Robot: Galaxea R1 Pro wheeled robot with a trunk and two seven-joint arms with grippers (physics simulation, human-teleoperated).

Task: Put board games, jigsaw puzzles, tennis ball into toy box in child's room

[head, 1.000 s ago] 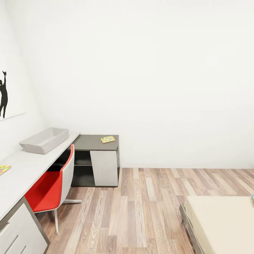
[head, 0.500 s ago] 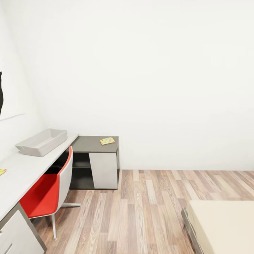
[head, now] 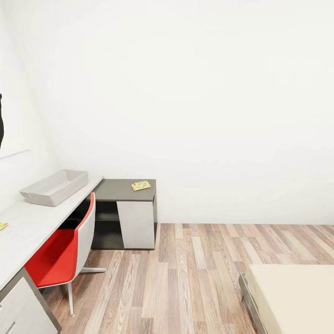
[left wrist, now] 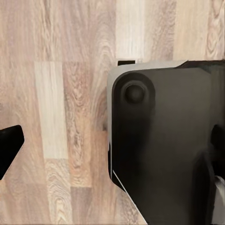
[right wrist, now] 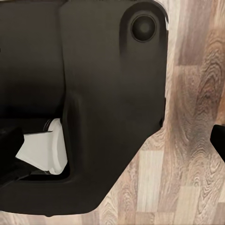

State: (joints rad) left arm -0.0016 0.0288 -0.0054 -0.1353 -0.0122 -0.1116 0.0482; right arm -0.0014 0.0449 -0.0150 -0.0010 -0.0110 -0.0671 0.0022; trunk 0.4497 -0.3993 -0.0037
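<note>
On the desk (head: 32,222) at far left lies a colourful flat toy (head: 3,226), then the grey toy box (head: 54,186), apparently empty. A second colourful flat toy (head: 141,185) sits on the dark side cabinet (head: 127,191). The bed (head: 297,292) corner shows bare. Nothing seems packed yet. Whether either arm's jaws are spread or pressed together, I cannot tell.

Cut by the left edge: a coloured flat toy (head: 2,226) on the desk (head: 32,222), and a dark wall figure (head: 1,120). Bed (head: 297,297) cropped at the bottom right corner. Flat item (head: 141,185) on the dark cabinet (head: 123,190) — too small to identify. Jaws mostly out of frame — spread unclear.
</note>
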